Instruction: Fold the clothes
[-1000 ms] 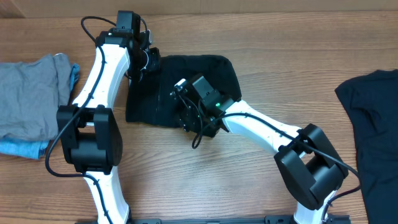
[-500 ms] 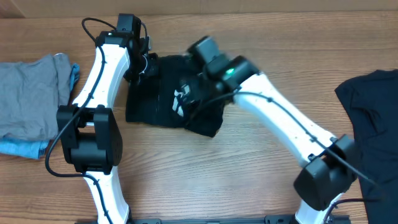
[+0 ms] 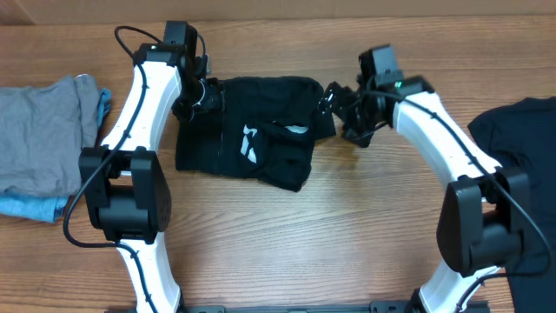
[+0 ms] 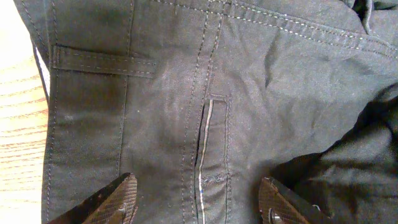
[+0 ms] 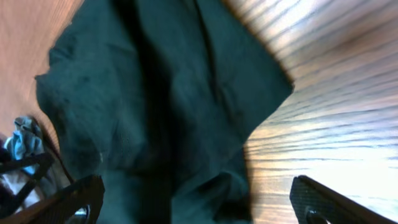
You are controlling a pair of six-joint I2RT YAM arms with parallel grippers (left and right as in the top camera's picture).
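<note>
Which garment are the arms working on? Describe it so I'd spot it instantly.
On the wooden table, look between the left arm and the right arm: a rumpled black garment lies there. Unlike the grey garment at the left and the other black garment at the right edge, it shows a small white print.

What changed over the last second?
The right gripper swung from over the black garment's middle to its right edge, fingers open; a white print now shows on top. The left gripper, grey garment and second black garment stayed.
</note>
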